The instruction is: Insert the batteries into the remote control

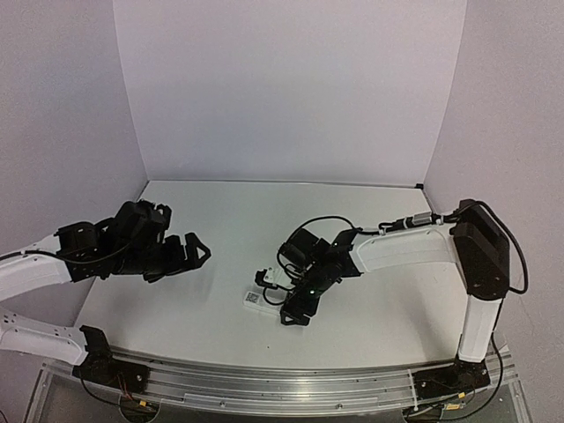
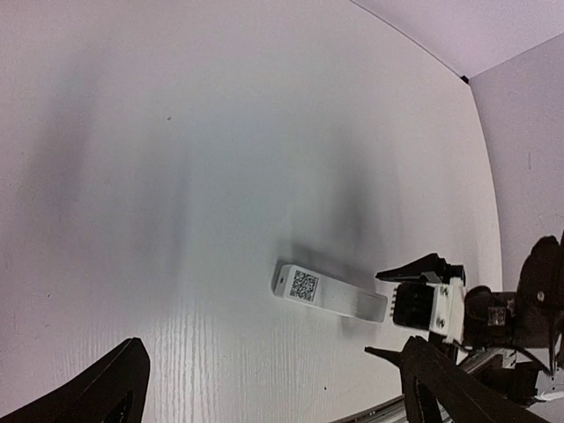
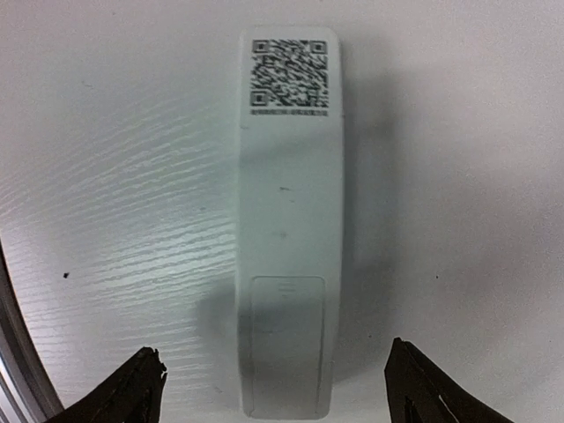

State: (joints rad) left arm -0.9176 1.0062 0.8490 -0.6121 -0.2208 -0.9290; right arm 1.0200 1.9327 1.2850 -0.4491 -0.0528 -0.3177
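Remote control (image 3: pixel 286 229) is lying face-down near the bench's (image 1: pixel 264 211) front edge; right gripper (image 3: pixel 275 379) is hovering, fingers apart, either side of its end; left gripper (image 1: pixel 187 257) is gaping.

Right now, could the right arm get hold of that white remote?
Probably yes: the right gripper hangs open, straddling one end of the remote control, and nothing lies between them.

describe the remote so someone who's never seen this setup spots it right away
On the white table, look toward the near edge, around the middle, beneath the open right gripper. The remote control is the slim white bar lying flat there. A black QR code at one end sets it apart from the dark fingers beside it.
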